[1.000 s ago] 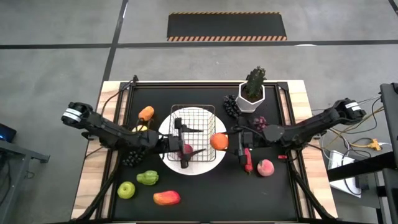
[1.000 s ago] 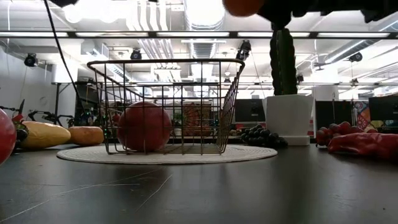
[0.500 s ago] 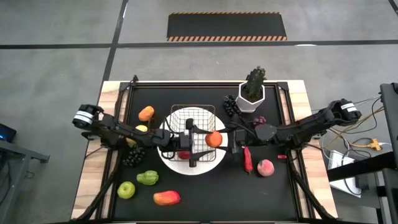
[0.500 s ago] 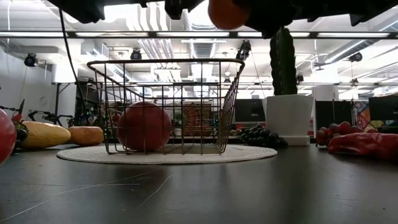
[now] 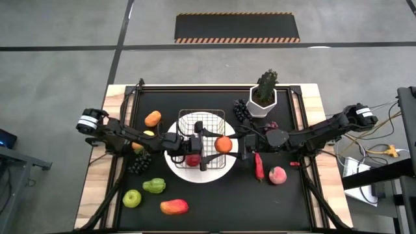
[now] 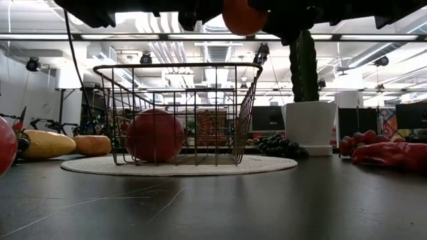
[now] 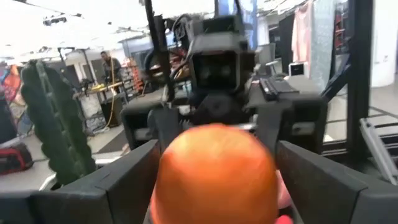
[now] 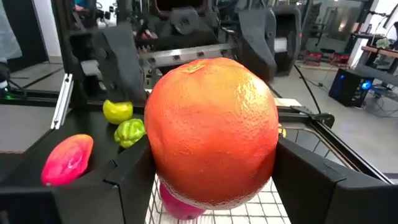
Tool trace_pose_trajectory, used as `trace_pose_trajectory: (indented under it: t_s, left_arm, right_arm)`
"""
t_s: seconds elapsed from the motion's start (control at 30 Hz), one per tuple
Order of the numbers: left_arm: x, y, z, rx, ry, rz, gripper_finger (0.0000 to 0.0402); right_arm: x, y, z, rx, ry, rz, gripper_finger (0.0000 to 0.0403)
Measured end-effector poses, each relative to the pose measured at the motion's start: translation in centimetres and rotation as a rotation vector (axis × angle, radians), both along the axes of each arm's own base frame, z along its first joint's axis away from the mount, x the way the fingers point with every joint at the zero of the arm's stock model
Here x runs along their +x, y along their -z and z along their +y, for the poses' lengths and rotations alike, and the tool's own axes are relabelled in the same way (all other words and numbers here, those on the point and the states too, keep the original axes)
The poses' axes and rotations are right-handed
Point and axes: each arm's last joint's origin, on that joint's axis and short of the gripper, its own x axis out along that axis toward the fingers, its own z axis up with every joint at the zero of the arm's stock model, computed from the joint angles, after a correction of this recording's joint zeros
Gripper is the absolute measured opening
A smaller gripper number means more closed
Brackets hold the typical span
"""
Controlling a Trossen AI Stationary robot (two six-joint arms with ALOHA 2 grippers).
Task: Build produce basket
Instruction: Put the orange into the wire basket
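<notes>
One orange [image 5: 223, 144] between right fingers [image 8: 130, 180]

Wire-mesh basket [image 5: 201, 133], dark, rectangular, upright at frame centre. Inside: red apple [image 6: 155, 136], resting on the basket floor, left portion. Orange [image 5: 223, 144] held above the basket's right side, clear of the rim. Left of centre: small orange fruit [image 5: 153, 118], dark grapes [image 5: 138, 164], green pepper [image 5: 154, 186], green apple [image 5: 132, 198], mango [image 5: 173, 207]. Right of centre: red chili [image 5: 258, 165], peach [image 5: 277, 175], dark grapes [image 5: 240, 110] upper right.
</notes>
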Motion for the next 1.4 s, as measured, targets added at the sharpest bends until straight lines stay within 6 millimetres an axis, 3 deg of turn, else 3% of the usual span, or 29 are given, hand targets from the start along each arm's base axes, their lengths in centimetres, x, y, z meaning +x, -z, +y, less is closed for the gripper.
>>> trace_pose_trajectory:
  t_s: [0.33,0.5,0.7,1.03,1.2,1.4]
  left_arm:
    - [0.1,0.3,0.4,0.001,-0.025,0.026,0.0281]
    - [0.1,0.3,0.4,-0.002,-0.025,0.028,0.0245]
    - [0.1,0.5,0.5,0.004,-0.045,0.049,0.0237]
    - [-0.6,3.1,2.2,-0.021,-0.483,0.319,0.0235]
    - [-0.8,4.7,3.9,-0.179,-0.573,0.385,0.0234]
    - [-0.4,6.0,5.2,-0.265,-0.624,0.384,0.0234]
  right_arm:
    - [0.0,0.3,-0.1,-0.005,0.022,0.027,0.0262]
    - [0.0,0.3,-0.1,0.025,0.024,0.035,0.0304]
    - [-0.1,0.1,-0.1,0.045,0.024,0.028,0.0343]
    - [-2.5,-1.9,-0.6,0.091,0.03,0.041,0.0342]
    - [-3.6,-2.6,-0.8,0.115,0.033,0.051,0.0342]
    - [-3.6,-2.5,-0.8,0.113,0.034,0.057,0.0342]
